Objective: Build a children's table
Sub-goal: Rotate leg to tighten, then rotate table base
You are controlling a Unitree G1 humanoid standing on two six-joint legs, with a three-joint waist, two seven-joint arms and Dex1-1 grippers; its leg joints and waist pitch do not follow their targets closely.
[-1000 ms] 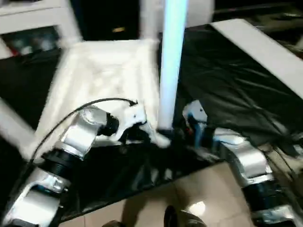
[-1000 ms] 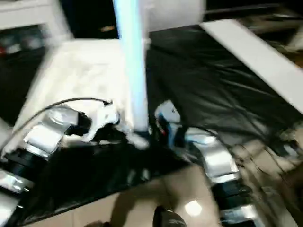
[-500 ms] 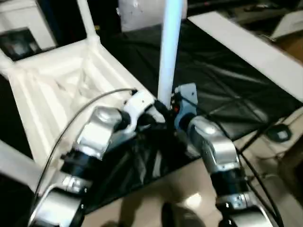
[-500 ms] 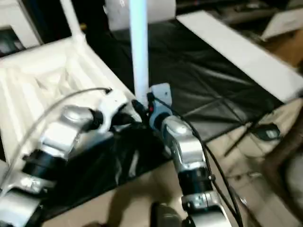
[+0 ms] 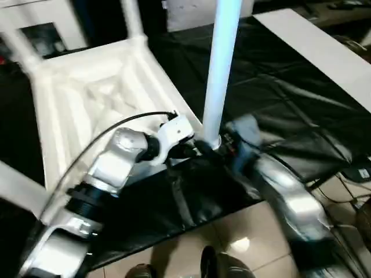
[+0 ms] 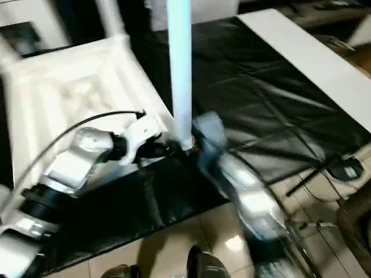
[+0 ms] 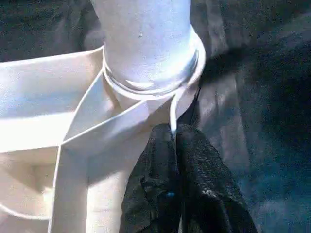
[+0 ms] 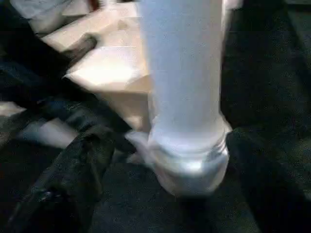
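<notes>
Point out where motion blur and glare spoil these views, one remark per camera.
Left eye view: the right arm smears with motion, while the left arm stays crisp. Right eye view: a bright glare spot sits on the floor tile. Left wrist view: the leg and its socket look sharp. Right wrist view: the leg's base is soft, and the black fingers are blurred.

A shiny tan tiled floor [image 5: 249, 231] has a big crinkly black plastic sheet [image 5: 278, 104] spread on it. On the sheet lies the white ribbed plastic tabletop [image 5: 93, 98], upside down, and a long flat white board [image 5: 324, 52].
</notes>
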